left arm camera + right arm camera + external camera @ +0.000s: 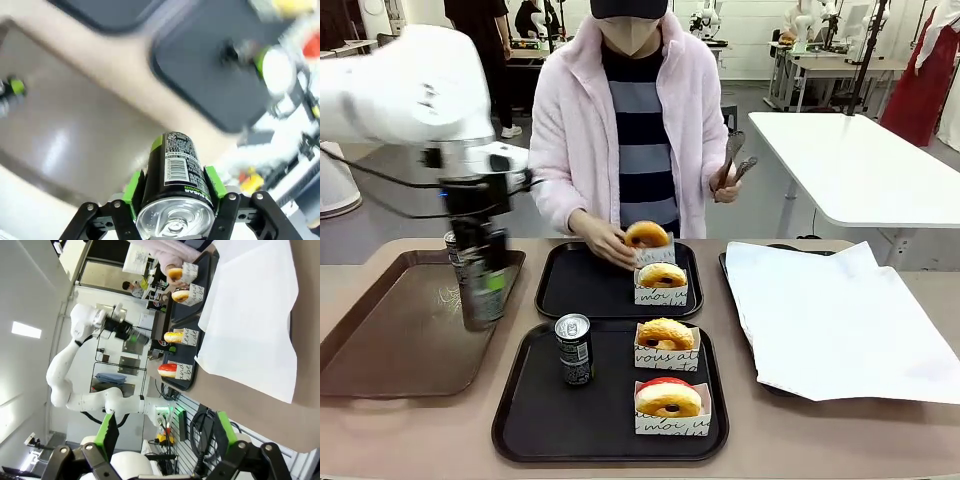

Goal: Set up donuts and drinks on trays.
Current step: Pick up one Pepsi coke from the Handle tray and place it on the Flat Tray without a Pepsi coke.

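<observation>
My left gripper (480,285) is shut on a dark drink can (485,290) and holds it upright just above the brown tray; in the left wrist view the green pads (134,186) clamp the can (175,162). A second can (574,349) stands on the near black tray (535,420) beside two sleeved donuts (666,343) (668,405). The far black tray (580,290) has one donut (662,282), and the person's hand sets another donut (647,238) behind it. My right gripper (166,432) is open and holds nothing, off the table's side.
The wide brown tray (380,340) lies at the left with another can (451,245) at its back edge. At the right sits a tray covered with white paper (830,320). The person's other hand holds tongs (735,160) above the table.
</observation>
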`<action>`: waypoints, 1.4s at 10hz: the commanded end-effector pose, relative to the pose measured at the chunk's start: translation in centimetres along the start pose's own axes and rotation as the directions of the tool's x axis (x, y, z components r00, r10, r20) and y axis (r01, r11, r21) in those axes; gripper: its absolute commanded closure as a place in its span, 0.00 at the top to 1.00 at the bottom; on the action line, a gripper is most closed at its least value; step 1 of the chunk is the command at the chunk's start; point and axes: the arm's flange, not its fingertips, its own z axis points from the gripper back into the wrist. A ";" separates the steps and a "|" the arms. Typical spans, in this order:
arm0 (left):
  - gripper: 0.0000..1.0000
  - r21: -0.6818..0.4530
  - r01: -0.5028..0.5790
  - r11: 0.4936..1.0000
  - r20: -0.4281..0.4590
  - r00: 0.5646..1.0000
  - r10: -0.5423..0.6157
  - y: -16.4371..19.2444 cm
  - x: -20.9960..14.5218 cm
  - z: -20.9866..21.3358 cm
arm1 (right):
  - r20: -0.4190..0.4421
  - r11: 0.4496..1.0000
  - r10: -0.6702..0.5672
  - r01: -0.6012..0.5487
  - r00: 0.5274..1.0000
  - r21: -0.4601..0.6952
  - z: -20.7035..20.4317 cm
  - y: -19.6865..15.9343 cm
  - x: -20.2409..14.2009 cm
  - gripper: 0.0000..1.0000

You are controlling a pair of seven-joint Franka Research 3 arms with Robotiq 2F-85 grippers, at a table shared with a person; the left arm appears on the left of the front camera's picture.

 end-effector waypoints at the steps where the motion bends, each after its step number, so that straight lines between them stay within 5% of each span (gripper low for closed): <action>1: 0.60 0.010 0.070 0.998 -0.032 0.997 -0.070 -2.2 -6.5 0.3 | 0.004 1.000 0.017 -0.017 1.000 0.011 0.1 0.0 0.0 1.00; 5: 0.60 0.025 0.043 0.999 0.025 0.999 -0.043 -2.2 -5.0 0.9 | 0.004 1.000 0.017 -0.017 1.000 0.011 0.1 0.0 0.0 1.00; 11: 0.60 0.144 -0.040 0.989 0.215 0.977 0.009 -0.7 11.0 1.1 | 0.004 1.000 0.017 -0.017 1.000 0.011 0.1 0.0 0.0 1.00; 14: 0.60 0.175 -0.066 0.982 0.280 0.960 0.014 0.9 16.2 -0.2 | 0.004 1.000 0.017 -0.017 1.000 0.011 0.1 0.0 0.0 1.00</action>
